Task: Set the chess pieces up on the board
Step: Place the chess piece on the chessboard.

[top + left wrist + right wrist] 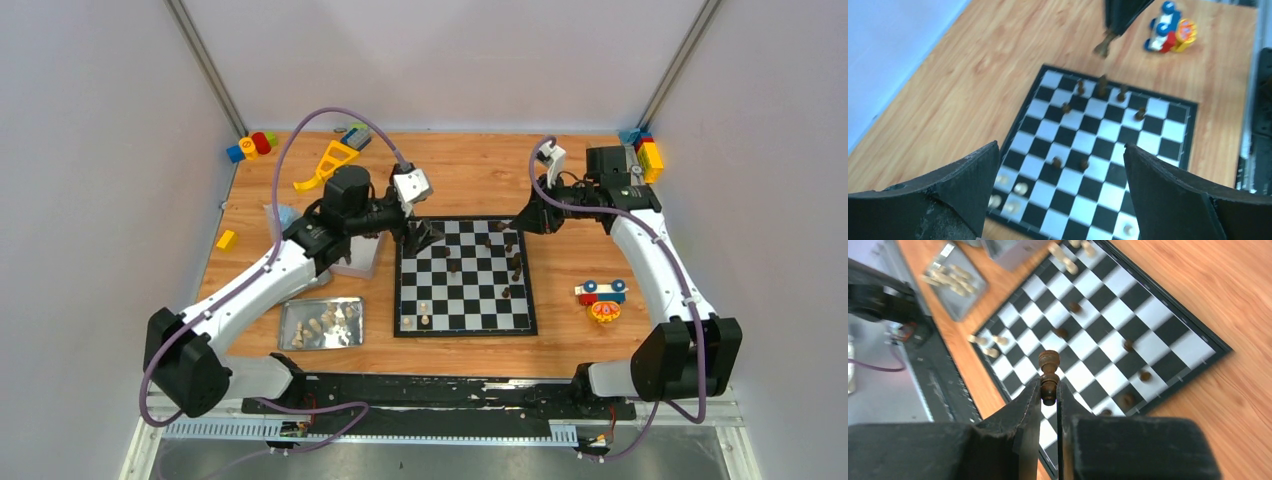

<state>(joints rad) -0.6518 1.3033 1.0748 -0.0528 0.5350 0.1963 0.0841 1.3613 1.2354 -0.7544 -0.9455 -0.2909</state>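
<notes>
The checkered board [470, 300] lies mid-table. Several dark brown chess pieces [516, 265] stand on its far and right squares, and cream pieces [424, 320] stand at its near left corner. My left gripper [420, 238] hovers over the board's far left corner. Its jaws are wide open with nothing between them [1060, 150]. My right gripper [515, 222] hangs above the far right corner of the board, shut on a dark brown piece [1049, 375]. That piece is off the board, gripped by its lower body with its head pointing away. The left wrist view also shows this held piece [1104, 46].
A metal tray [322, 303] holding cream pieces sits left of the board, near the front. A second container [355, 262] lies under the left arm. A toy car [603, 297] stands right of the board. Colourful blocks [250, 145] and a yellow toy [325, 165] lie at the back.
</notes>
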